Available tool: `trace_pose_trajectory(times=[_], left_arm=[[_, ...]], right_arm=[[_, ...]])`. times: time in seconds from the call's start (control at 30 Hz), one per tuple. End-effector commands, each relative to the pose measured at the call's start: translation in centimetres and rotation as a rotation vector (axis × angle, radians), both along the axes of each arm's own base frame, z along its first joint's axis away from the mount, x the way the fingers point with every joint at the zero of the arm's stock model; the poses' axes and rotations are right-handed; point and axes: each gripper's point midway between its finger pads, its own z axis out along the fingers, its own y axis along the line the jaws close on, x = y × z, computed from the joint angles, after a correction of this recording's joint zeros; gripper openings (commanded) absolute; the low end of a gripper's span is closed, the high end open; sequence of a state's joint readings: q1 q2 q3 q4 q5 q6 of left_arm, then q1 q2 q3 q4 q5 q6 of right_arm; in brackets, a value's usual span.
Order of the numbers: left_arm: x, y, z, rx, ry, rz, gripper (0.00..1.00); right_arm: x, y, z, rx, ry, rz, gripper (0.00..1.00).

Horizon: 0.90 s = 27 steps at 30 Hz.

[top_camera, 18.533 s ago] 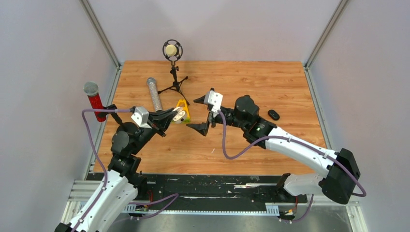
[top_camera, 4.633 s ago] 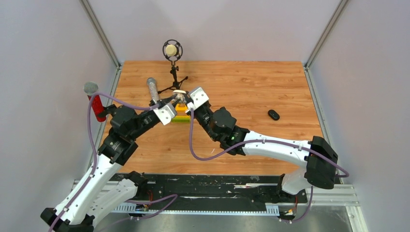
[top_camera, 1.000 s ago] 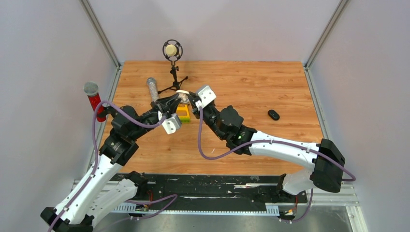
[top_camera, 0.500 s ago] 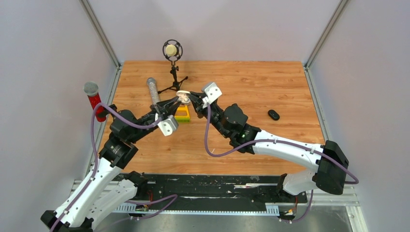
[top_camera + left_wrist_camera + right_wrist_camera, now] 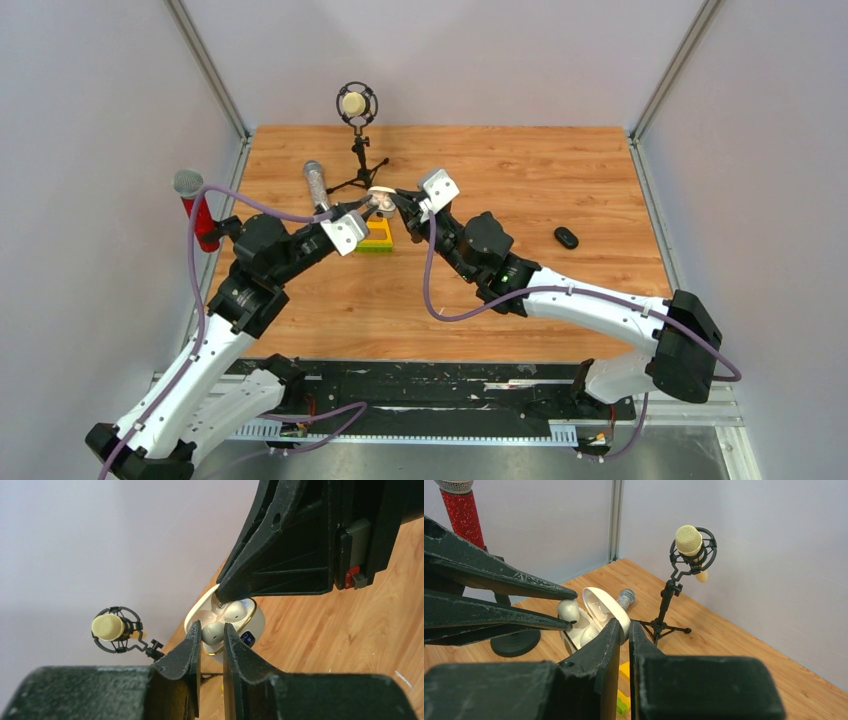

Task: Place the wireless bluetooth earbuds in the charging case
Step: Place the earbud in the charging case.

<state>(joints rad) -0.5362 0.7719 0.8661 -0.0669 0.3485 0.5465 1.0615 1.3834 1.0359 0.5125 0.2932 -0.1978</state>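
Observation:
The charging case (image 5: 380, 201) hangs open above the table, its lid (image 5: 605, 606) pinched between the fingers of my right gripper (image 5: 623, 623), which is shut on it. One white earbud (image 5: 589, 635) sits in its pocket in the case (image 5: 252, 630). My left gripper (image 5: 211, 626) is shut on the other earbud (image 5: 214, 633) and holds it at the mouth of the free pocket, touching the case. In the top view the two grippers meet tip to tip, left gripper (image 5: 368, 206) and right gripper (image 5: 394, 200), and the earbuds are too small to make out.
A yellow and green block (image 5: 378, 237) lies right under the case. A studio microphone on a tripod (image 5: 353, 106) stands behind, a silver microphone (image 5: 318, 187) lies to the left, and a red microphone (image 5: 196, 211) stands at the left edge. A black oval object (image 5: 566, 237) lies at the right.
My left wrist has rolled and swung up, with its fingertips staying at the case. The right arm and the case have shifted slightly right. Both grips are unchanged.

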Motion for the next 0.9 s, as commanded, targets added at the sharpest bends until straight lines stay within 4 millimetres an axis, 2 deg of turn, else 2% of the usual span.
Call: trace_pose_trajectory(times=[0.0, 0.03, 0.07, 0.2, 0.27, 0.33, 0.63, 0.87], left_arm=[[0.2, 0.0, -1.1, -0.019, 0.105, 0.017, 0.17], [0.1, -0.1, -1.1, -0.016, 0.101, 0.010, 0.22], [0.1, -0.2, -1.0, -0.014, 0.097, 0.005, 0.32], [0.0, -0.2, -0.9, -0.008, 0.083, -0.005, 0.57], [-0.1, -0.1, -0.7, -0.011, 0.074, -0.003, 0.64], [-0.2, 0.0, -0.3, -0.013, 0.059, -0.001, 0.68], [-1.6, 0.4, 1.9, -0.017, -0.022, -0.032, 0.72], [-4.3, 0.7, 4.2, -0.043, -0.053, -0.095, 0.82]], right_arm=[[-1.7, -0.4, 5.6, 0.144, -0.090, 0.056, 0.00], [-1.7, -0.4, 5.6, 0.144, -0.090, 0.056, 0.00], [-1.7, -0.4, 5.6, 0.143, -0.090, 0.057, 0.00], [-1.6, -0.4, 5.4, 0.141, -0.086, 0.055, 0.00], [-1.7, -0.3, 5.4, 0.142, -0.083, 0.061, 0.00], [-1.6, -0.3, 5.4, 0.142, -0.082, 0.061, 0.00], [-0.5, -0.1, 4.3, 0.106, -0.053, 0.025, 0.00], [0.5, -0.8, 4.2, 0.087, 0.006, 0.078, 0.00]])
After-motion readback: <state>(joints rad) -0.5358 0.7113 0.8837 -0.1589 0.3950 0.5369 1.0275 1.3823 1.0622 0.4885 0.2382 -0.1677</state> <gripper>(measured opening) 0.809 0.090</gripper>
